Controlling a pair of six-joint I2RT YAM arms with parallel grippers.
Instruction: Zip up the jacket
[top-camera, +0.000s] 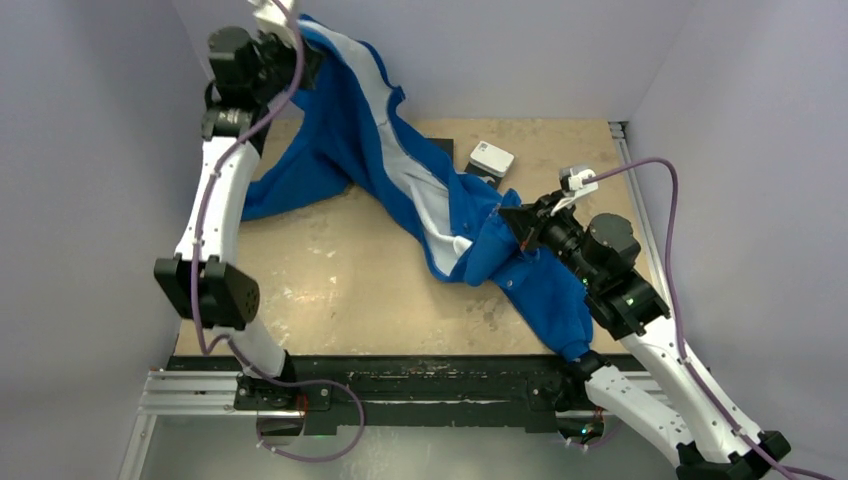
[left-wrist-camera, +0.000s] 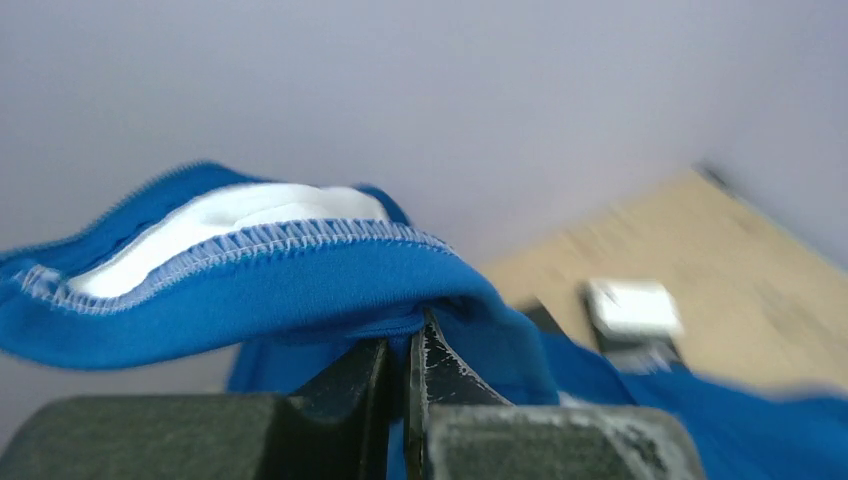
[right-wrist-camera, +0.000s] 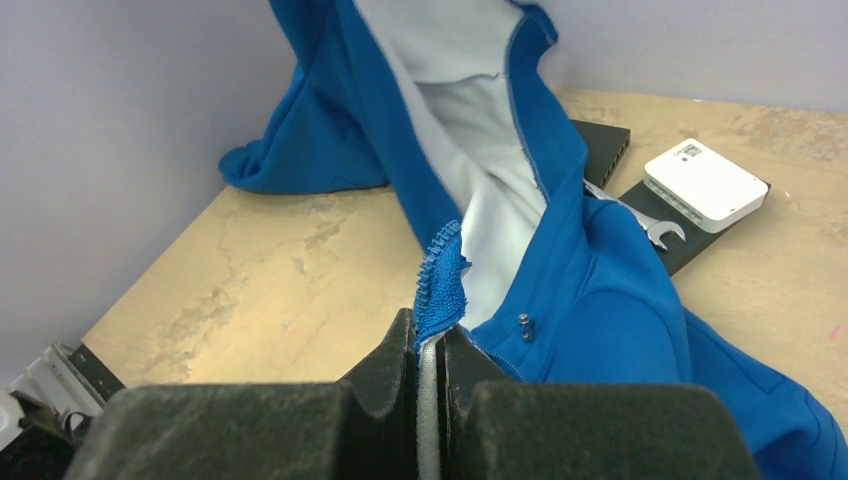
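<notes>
The blue jacket (top-camera: 350, 130) hangs stretched between both arms, from the far left corner down to the table's right middle, with its white lining showing along the open front. My left gripper (top-camera: 305, 62) is held high and shut on a fold of the jacket's hem (left-wrist-camera: 300, 290); in its wrist view the gripper (left-wrist-camera: 405, 335) pinches blue fabric between its tips. My right gripper (top-camera: 515, 217) is well above the table. In its wrist view that gripper (right-wrist-camera: 430, 335) is shut on the stitched fabric edge (right-wrist-camera: 440, 270). The small metal stud (right-wrist-camera: 523, 326) sits just right of the fingers.
A white box (top-camera: 491, 158) rests on a black plate (right-wrist-camera: 600, 150) at the back of the wooden table (top-camera: 330, 270), with a steel wrench (right-wrist-camera: 640, 215) beside it. One sleeve (top-camera: 290, 190) lies at the left. Grey walls close in on three sides.
</notes>
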